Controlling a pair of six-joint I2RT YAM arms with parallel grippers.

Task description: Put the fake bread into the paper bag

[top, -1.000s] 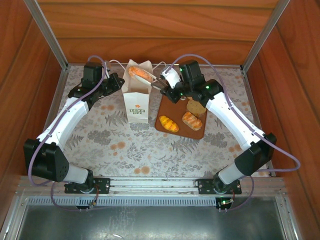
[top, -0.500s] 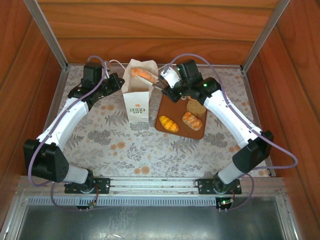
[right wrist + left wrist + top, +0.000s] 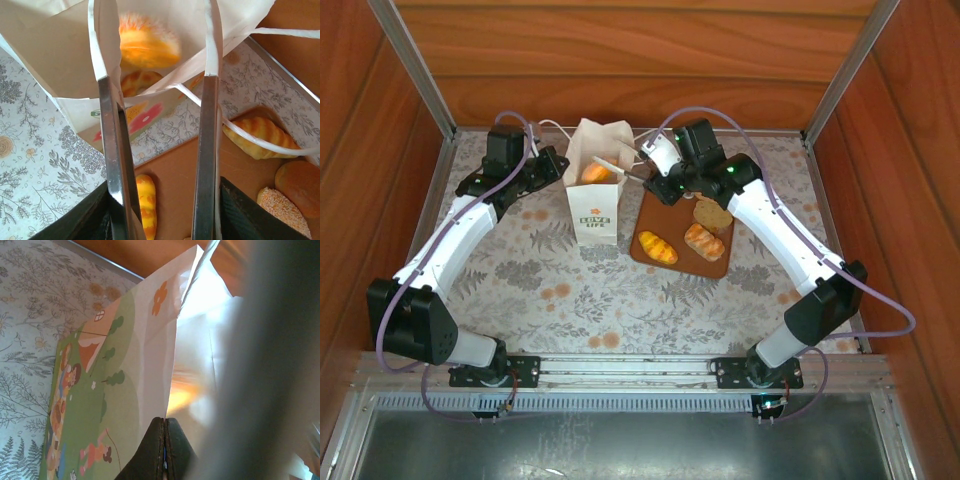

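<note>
Bare table near me: I see patterned cloth (image 3: 620, 300) between the two arm bases, well apart from everything; that is my spare room for swinging either arm back.
Board: the brown board (image 3: 650, 262) lies just right of the bag, with three pieces of fake bread (image 3: 658, 247) on it (two oval rolls and a rounder, browner one), so those are not yet bagged.
Right gripper (image 3: 157, 80): its fingers (image 3: 111, 125) stand apart with nothing between them, hanging over the bag's mouth; a cord handle (image 3: 250, 142) runs across just beside the right finger.
Step in hand: I judge this the drop, as one orange piece (image 3: 147, 45) sits inside the paper bag (image 3: 593, 215), another below it.
Left gripper (image 3: 164, 445): jaws pressed together on the bag's edge, holding it upright.
Next move: lift the right straight up clear of the rim and cord, then go back to the board.
Far edge: the wooden wall (image 3: 640, 60) rises close behind the bag, so little room beyond.
</note>
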